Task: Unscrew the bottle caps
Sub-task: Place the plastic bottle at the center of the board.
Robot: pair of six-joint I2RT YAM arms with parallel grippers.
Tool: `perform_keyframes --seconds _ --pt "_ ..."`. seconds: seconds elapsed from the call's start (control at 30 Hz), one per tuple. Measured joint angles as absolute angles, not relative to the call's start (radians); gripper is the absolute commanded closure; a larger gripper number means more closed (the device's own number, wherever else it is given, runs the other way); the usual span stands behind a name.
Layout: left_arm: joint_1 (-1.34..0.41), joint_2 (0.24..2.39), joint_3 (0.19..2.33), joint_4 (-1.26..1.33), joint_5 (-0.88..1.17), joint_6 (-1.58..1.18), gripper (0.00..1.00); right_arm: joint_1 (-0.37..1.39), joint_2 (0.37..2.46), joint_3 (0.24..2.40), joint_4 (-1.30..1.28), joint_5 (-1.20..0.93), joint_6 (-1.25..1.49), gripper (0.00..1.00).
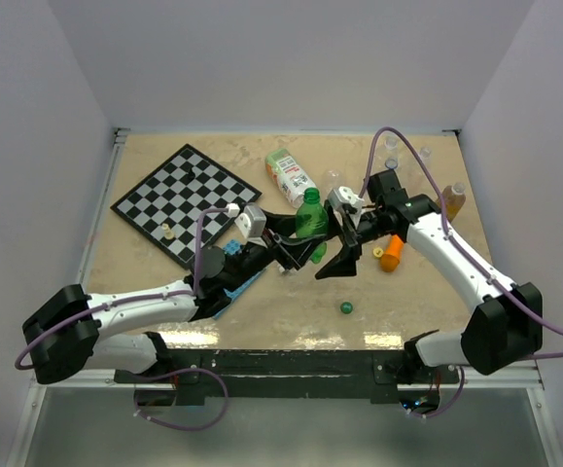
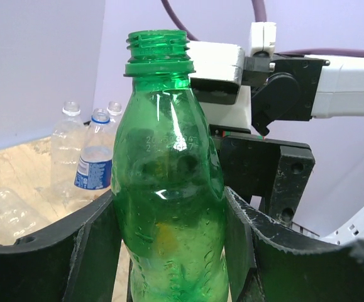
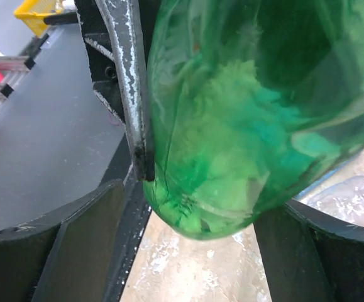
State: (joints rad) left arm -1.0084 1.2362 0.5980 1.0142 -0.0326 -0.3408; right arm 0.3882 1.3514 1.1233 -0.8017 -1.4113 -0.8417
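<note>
With the green bottle (image 2: 166,189) clamped in the left gripper (image 2: 169,251), neck bare (its green cap (image 1: 346,307), I'd guess, lies near the table's (image 1: 427,311) near edge), the right gripper (image 3: 197,245), jaws spread around the bottle's base, should close on it before the left one lets go.

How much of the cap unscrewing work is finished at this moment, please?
Done: the green bottle has a bare neck, and a green cap lies on the table. In hand: the left hand grips that bottle; the right hand stands open around its base. Left: the blue cap sits on a clear bottle.
</note>
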Motion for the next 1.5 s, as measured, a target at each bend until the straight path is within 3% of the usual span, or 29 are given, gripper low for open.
perform_keyframes --seconds 0.47,0.57,0.73,0.83,0.93,1.0,1.1,1.33,1.5 --pt "-1.008 1.293 0.6 1.085 -0.039 -0.338 0.93 0.371 1.387 1.145 -0.824 -1.439 -0.804 0.12" --pt "-1.008 1.303 0.6 1.089 -0.039 -0.338 0.93 0.365 1.387 1.145 -0.824 -1.441 -0.793 0.08" --pt "-1.009 1.324 0.6 1.1 -0.036 -0.338 0.92 0.358 1.391 1.149 -0.824 -1.451 -0.786 0.11" --pt "-1.01 1.335 0.6 1.101 -0.033 -0.338 0.92 0.358 1.404 1.157 -0.827 -1.456 -0.789 0.19" --pt "-1.011 1.344 0.6 1.108 -0.024 -0.342 0.88 0.356 1.411 1.161 -0.829 -1.454 -0.797 0.47" --pt "-1.017 1.344 0.6 1.114 -0.017 -0.344 0.83 0.351 1.415 1.161 -0.826 -1.455 -0.802 0.64" --pt "-1.017 1.344 0.6 1.114 -0.016 -0.344 0.68 0.348 1.414 1.161 -0.809 -1.461 -0.779 0.74" --pt "-1.017 1.312 0.6 1.075 -0.025 -0.344 0.33 0.353 1.402 1.147 -0.751 -1.463 -0.728 0.79" --pt "-1.018 1.232 0.607 0.953 -0.036 -0.315 0.0 0.359 1.38 1.134 -0.722 -1.462 -0.717 0.79"
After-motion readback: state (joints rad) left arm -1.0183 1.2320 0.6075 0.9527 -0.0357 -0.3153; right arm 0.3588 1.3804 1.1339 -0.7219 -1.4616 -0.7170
